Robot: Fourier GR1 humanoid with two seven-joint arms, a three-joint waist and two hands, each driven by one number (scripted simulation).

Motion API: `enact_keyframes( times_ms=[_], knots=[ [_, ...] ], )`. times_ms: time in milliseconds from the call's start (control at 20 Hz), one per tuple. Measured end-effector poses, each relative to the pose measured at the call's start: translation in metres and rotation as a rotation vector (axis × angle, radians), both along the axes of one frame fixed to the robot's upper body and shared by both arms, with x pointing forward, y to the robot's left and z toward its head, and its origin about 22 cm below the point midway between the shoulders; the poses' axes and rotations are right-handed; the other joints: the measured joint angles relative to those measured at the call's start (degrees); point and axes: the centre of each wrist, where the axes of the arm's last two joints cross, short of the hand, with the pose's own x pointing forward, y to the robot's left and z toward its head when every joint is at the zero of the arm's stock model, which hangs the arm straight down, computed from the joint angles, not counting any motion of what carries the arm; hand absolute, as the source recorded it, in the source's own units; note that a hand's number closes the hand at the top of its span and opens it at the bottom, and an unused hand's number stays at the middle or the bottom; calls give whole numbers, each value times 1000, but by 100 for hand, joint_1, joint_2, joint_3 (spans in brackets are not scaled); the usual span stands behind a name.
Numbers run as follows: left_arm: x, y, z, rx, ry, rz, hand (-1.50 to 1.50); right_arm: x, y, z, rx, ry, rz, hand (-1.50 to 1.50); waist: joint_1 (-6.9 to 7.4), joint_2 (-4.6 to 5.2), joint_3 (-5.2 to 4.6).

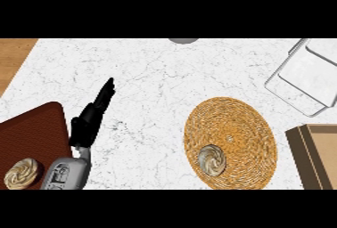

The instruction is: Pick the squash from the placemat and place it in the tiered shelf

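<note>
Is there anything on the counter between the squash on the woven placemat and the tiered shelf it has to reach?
Nothing visible. The squash sits near the lower left edge of the woven placemat; between it and the tiered shelf at upper right lie only the mat and bare marble counter. The brown box stands off to the right.

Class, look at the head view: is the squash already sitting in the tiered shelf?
No. The squash lies on the round woven placemat, apart from the tiered shelf at the upper right.

No readable text, labels, brands, numbers or signs anywhere in head view.
</note>
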Motion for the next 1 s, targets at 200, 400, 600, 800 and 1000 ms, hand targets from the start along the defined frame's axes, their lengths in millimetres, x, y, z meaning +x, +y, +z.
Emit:
enact_keyframes(
  times_ms=[200,400,600,800,1000],
  knots=[
    [1,0,2,-1,-2,-3,0,0,-7,-3,-64,18,-102,-150,26,14,-3],
    [2,-3,6,2,-7,-3,0,0,-12,-16,-100,47,-248,-150,45,23,2],
    [3,-5,10,2,-8,-5,0,-6,-27,-15,-85,68,-297,-150,55,32,6],
    [0,-8,12,-1,-7,-5,0,-9,-33,-16,-19,90,-277,-150,66,34,9],
    [3,-3,11,1,-6,-3,0,-11,-37,-13,57,125,-221,-150,41,32,8]
  ],
)
